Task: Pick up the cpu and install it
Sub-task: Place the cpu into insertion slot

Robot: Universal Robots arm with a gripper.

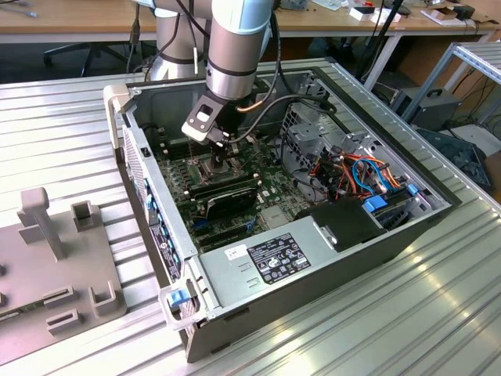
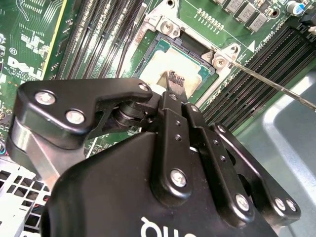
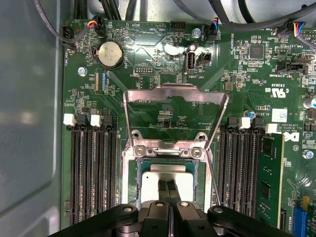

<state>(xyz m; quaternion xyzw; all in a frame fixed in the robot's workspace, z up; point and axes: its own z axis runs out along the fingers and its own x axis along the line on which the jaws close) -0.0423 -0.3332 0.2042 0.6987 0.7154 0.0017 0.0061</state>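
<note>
Cpu (image 3: 149, 181) flush in socket (image 3: 132, 170), tight margins all round, frame (image 3: 175, 93) flipped open beyond. Gripper (image 3: 168, 184) pointing down, fingers (image 3: 162, 191) together, tips at cpu centre.

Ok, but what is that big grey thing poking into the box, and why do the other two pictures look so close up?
That is a robot arm. The box is an open computer lying on a metal table. The exterior view comes from a camera standing off to the side. Both wrist views come from cameras riding on the arm, so they look down past its black jaws at the green board. The small silver square is the cpu, the computer's brain. It lies in its socket, with the metal frame swung open. The jaws are shut, with nothing gripped between them. Their tips are right at the cpu's top; I cannot tell whether they touch it.
</note>
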